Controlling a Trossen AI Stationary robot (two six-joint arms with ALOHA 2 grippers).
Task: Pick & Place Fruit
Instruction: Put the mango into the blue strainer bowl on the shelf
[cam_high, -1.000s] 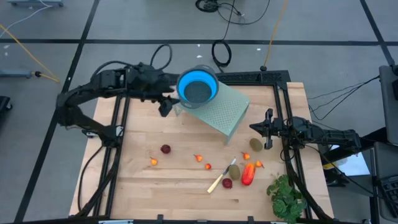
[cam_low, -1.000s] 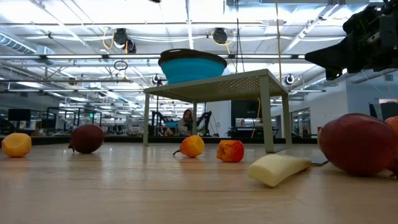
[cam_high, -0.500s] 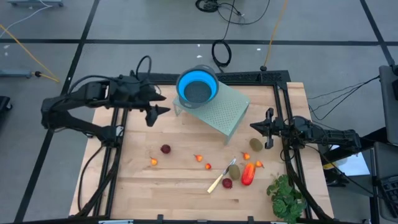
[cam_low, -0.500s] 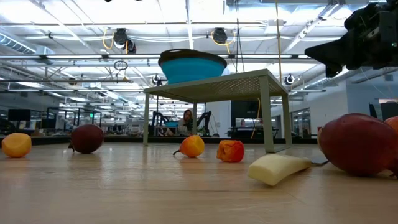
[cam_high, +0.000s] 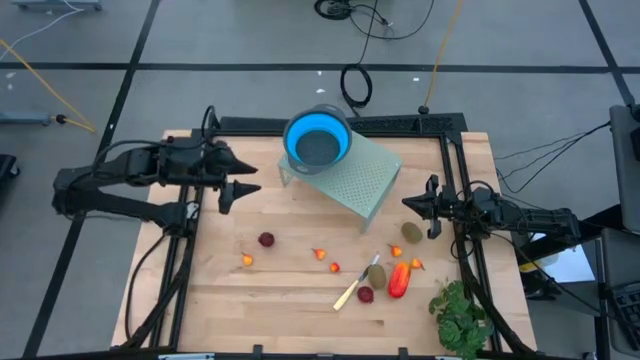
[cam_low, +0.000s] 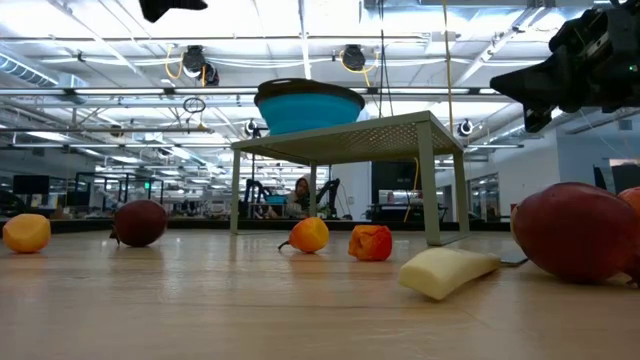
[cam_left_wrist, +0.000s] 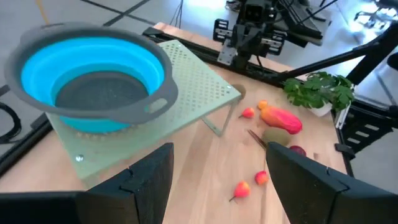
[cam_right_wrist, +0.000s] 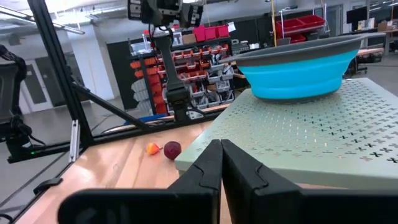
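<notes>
1. Where the fruit is: it's all loose on the bench (cam_high: 300, 300), nothing in the blue bowl (cam_high: 317, 138) up on the pale perforated stand (cam_high: 358, 180) yet. One dark red ball (cam_high: 266, 239) sits alone toward the left, with a tiny orange piece (cam_high: 246, 260) near it. The other dark red ball (cam_high: 365, 294) is bunched up with a brownish-green oval (cam_high: 376, 274), the longer red-orange piece (cam_high: 399, 280) and the pale-handled knife (cam_high: 356, 285). The second oval (cam_high: 411, 232) is off by the right claw (cam_high: 428, 207).

2. Claws: the left claw (cam_high: 238, 179) hangs above the bench's left rear part, fingers spread wide, holding nothing. The right claw's fingers look pressed together with nothing between them, judging by its wrist view.

3. How they'll handle, my guess: small and light, but round, so they'll roll if nudged. The balls look smooth, likely slippery. Pinch across the widest middle, fingers straight down.

4. The ovals and the long piece want a grip across the short axis, mid-length.

5. The tiny orange ones leave little to grab. Go slow or they'll squirt out.

6. The lone ball looks easiest. That cluster is cramped, with the knife right beside it.
</notes>
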